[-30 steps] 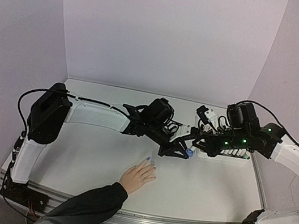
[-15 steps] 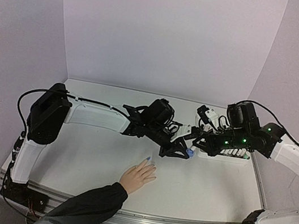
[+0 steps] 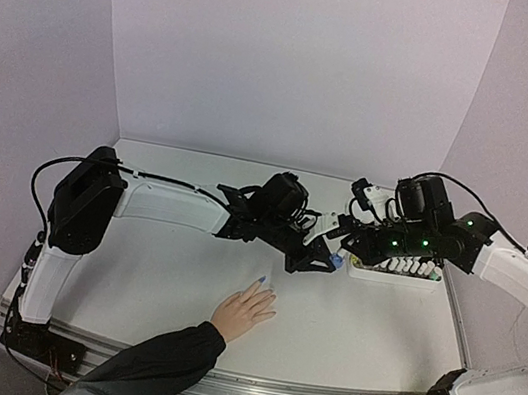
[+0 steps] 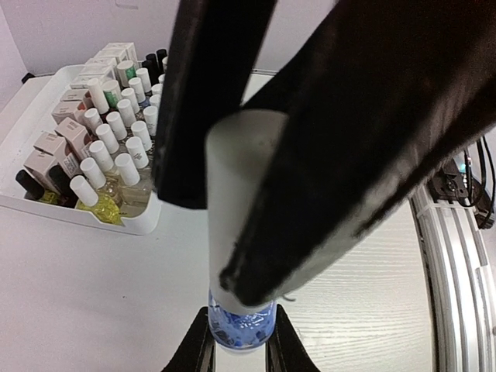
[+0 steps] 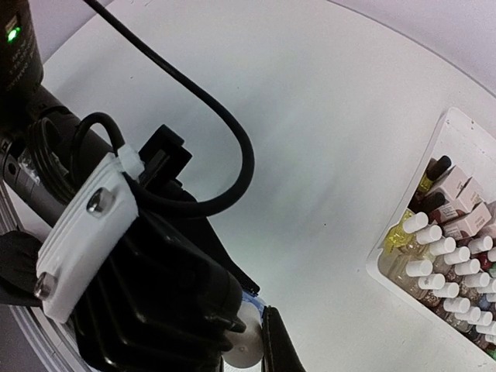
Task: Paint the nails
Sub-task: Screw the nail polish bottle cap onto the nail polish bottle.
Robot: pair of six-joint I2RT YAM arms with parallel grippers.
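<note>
Dark sleeve fabric (image 3: 150, 361) enters at the lower left of the top view. From it a light-skinned hand (image 3: 243, 313) lies flat on the white table (image 3: 150, 270). Its long axis runs from lower left to upper right, so the fingers point toward the frame's centre. Of the nails (image 3: 260, 280), the one on the farthest-reaching fingertip shows blue; the others are too small to tell. Up and to the right, apart from the hand, the left gripper (image 3: 322, 260) is clamped narrow on the glass body of a small blue polish bottle (image 4: 240, 325). In the left wrist view the cap's length runs along the fingers. The right gripper (image 3: 339, 260) meets it from the right, its fingers (image 4: 283, 349) pinching the bottle's white cap. At far right a white tray (image 3: 392, 279) holds rows of white-capped bottles.
</note>
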